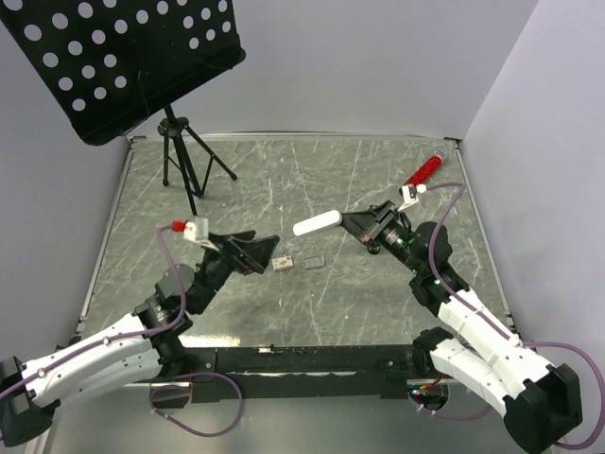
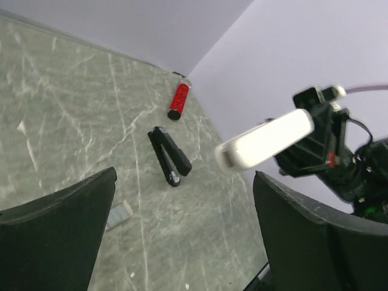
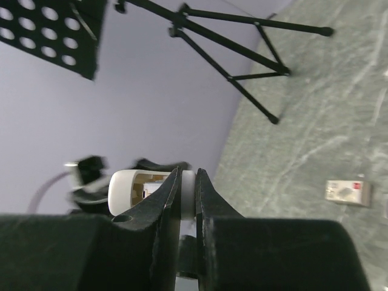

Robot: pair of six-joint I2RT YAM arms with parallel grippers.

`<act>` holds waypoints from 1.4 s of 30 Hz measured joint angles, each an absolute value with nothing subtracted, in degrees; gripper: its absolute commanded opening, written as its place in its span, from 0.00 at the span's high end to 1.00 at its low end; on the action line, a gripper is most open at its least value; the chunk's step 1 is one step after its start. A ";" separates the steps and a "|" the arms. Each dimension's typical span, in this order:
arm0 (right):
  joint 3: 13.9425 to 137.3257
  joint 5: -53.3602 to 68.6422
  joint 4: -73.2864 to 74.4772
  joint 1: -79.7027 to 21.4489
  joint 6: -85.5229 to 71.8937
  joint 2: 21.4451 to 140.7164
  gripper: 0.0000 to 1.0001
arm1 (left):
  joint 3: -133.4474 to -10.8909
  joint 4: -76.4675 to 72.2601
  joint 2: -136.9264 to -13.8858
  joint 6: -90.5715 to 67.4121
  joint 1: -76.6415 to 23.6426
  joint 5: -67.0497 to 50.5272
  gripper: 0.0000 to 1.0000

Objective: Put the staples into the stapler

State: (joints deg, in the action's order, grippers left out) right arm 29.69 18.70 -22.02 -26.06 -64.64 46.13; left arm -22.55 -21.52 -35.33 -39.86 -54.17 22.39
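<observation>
Barely started | L gripper [image 1: 267,253] spread, empty | R gripper [image 3: 188,173] pinches white bar [image 1: 317,224] | we judge staples [image 1: 282,264] & stapler [image 2: 170,156] unheld, loading all left

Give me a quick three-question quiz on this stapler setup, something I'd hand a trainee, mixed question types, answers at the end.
1. True or false: the left gripper is shut on the staples box.
2. What does the right gripper hold? A) the staples box B) the white bar C) nothing
3. Short answer: in the left wrist view, what lies beyond the black stapler, near the wall corner?

Key
1. False: its jaws stand wide open and the box lies on the table.
2. B
3. The red cylinder
</observation>
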 measured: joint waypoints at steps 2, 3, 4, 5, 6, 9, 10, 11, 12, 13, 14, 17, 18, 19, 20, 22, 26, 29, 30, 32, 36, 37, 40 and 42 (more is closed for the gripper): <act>32.01 18.72 -18.28 -26.35 -62.15 47.05 1.00 | -26.76 -20.08 -38.09 -35.11 -54.17 19.59 0.00; 33.58 18.72 -16.10 -26.52 -60.77 47.83 1.00 | -29.67 -18.72 -39.88 -32.32 -54.17 17.41 0.00; 34.85 18.76 -14.20 -26.76 -59.51 48.53 1.00 | -32.21 -17.74 -41.34 -30.09 -54.15 15.59 0.00; 35.83 18.83 -12.80 -27.03 -58.43 49.10 1.00 | -35.79 -15.77 -43.88 -27.38 -54.15 13.30 0.01; 37.04 18.83 -10.94 -27.49 -57.21 49.95 1.00 | -38.72 -14.52 -45.80 -25.34 -54.13 11.27 0.01; 39.48 18.90 -5.82 -28.99 -53.87 51.72 1.00 | -46.78 -10.68 -52.12 -19.68 -53.98 5.26 0.01; 40.27 18.87 -4.25 -29.61 -52.64 52.25 1.00 | -48.80 -9.43 -53.98 -18.02 -53.84 3.25 0.01; 40.82 18.76 -3.18 -30.04 -51.72 52.66 1.00 | -50.78 -7.70 -55.99 -16.47 -53.60 1.19 0.01; 41.60 18.59 -1.54 -30.83 -50.61 53.21 1.00 | -52.64 -6.17 -57.95 -15.05 -53.25 -0.89 0.01; 42.04 18.46 -0.56 -31.40 -49.69 53.54 1.00 | -53.82 -5.04 -59.44 -14.02 -53.08 -2.39 0.01; 42.41 18.31 0.43 -31.86 -48.97 53.78 1.00 | -55.57 -3.25 -61.41 -12.80 -52.58 -4.25 0.01; 43.18 17.63 3.03 -32.93 -46.98 53.93 1.00 | -59.46 1.63 -66.04 -10.46 -50.92 -8.95 0.01; 43.27 17.47 3.51 -33.12 -46.52 53.93 1.00 | -60.55 3.20 -67.26 -9.76 -50.41 -10.26 0.01; 43.40 17.37 4.03 -33.28 -46.19 53.93 1.00 | -61.91 5.26 -68.64 -8.91 -49.80 -11.81 0.00; 43.53 17.28 4.58 -33.45 -45.74 53.95 1.00 | -63.20 7.03 -69.82 -8.16 -49.28 -13.08 0.02; 43.77 17.10 5.65 -33.63 -44.99 54.04 1.00 | -65.17 9.76 -71.64 -6.92 -48.47 -15.03 0.05; 44.05 16.75 6.70 -33.78 -44.07 54.13 1.00 | -67.57 14.02 -73.49 -4.84 -47.79 -17.69 0.13; 44.07 16.49 7.55 -33.91 -43.57 54.19 1.00 | -69.14 16.47 -74.56 -3.57 -47.77 -19.59 0.18; 44.12 16.32 7.92 -33.95 -43.48 54.19 1.00 | -69.69 17.19 -74.96 -3.38 -47.77 -20.25 0.20; 44.31 15.99 8.49 -34.00 -43.13 54.26 1.00 | -70.48 18.20 -75.68 -2.98 -47.77 -21.19 0.24; 45.19 15.38 9.32 -34.26 -42.41 54.39 1.00 | -71.09 19.20 -76.77 -2.55 -47.75 -21.61 0.25; 45.39 15.29 9.47 -34.28 -42.28 54.39 1.00 | -71.09 19.49 -76.93 -2.55 -47.77 -21.58 0.25; 45.98 14.81 9.91 -34.37 -42.06 54.43 1.00 | -71.09 19.86 -77.23 -2.50 -47.75 -21.52 0.29; 46.11 14.55 9.98 -34.37 -41.98 54.54 1.00 | -71.09 20.01 -77.38 -2.31 -47.77 -21.32 0.34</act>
State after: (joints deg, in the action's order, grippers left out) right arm 46.11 14.55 9.98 -34.37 -41.98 54.54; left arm -71.09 20.01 -77.38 -2.31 -47.77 -21.32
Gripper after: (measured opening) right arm 0.164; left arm 0.719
